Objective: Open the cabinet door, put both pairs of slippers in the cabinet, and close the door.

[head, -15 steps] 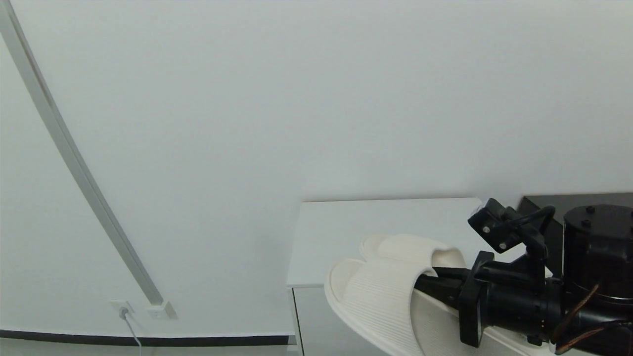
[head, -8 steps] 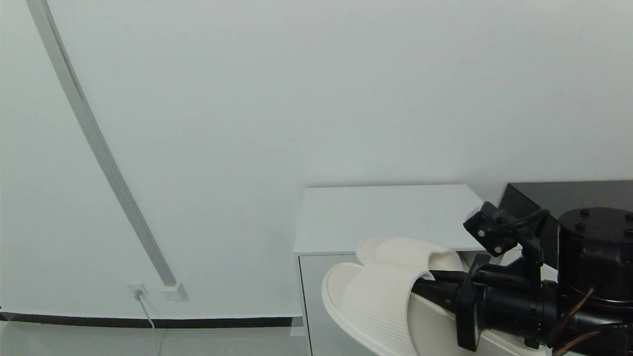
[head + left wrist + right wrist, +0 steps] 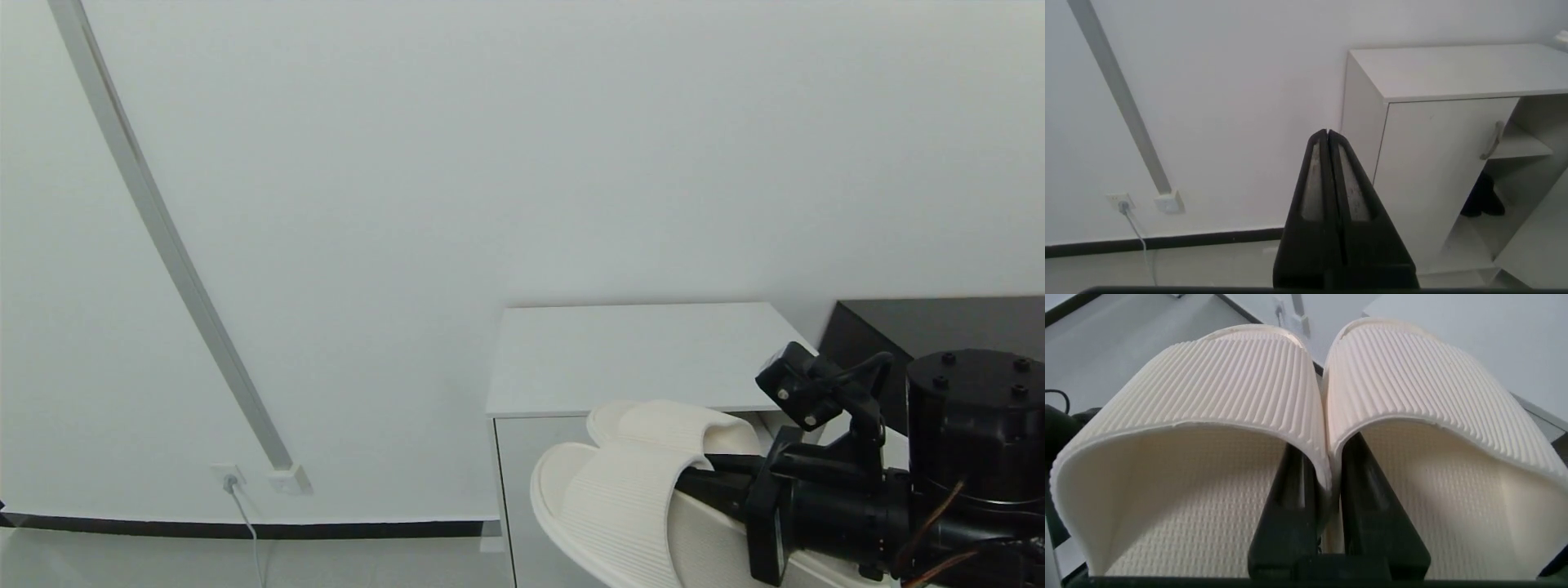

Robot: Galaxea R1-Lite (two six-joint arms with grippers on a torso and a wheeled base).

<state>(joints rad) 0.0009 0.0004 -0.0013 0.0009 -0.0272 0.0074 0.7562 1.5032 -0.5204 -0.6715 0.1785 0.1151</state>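
A pair of cream ribbed slippers (image 3: 620,498) hangs in front of the white cabinet (image 3: 645,351), low at the right of the head view. My right gripper (image 3: 698,478) is shut on them. In the right wrist view the slippers (image 3: 1413,392) lie side by side, and my right gripper (image 3: 1327,486) pinches their two adjoining strap edges together. In the left wrist view my left gripper (image 3: 1328,155) is shut with nothing in it, held off to the cabinet's (image 3: 1437,73) left. The cabinet's left door (image 3: 1433,188) with its handle (image 3: 1491,140) is closed. Beside it an open compartment shows a shelf (image 3: 1527,147) and dark shoes (image 3: 1482,196).
A black piece of furniture (image 3: 939,318) stands right of the cabinet. A grey cable duct (image 3: 163,237) runs slanting down the white wall to a socket (image 3: 226,476) with a cord. Bare floor (image 3: 1167,269) lies left of the cabinet.
The whole head picture has shifted, so the camera has moved. My right gripper with the slippers sits slightly lower against the cabinet front than before.
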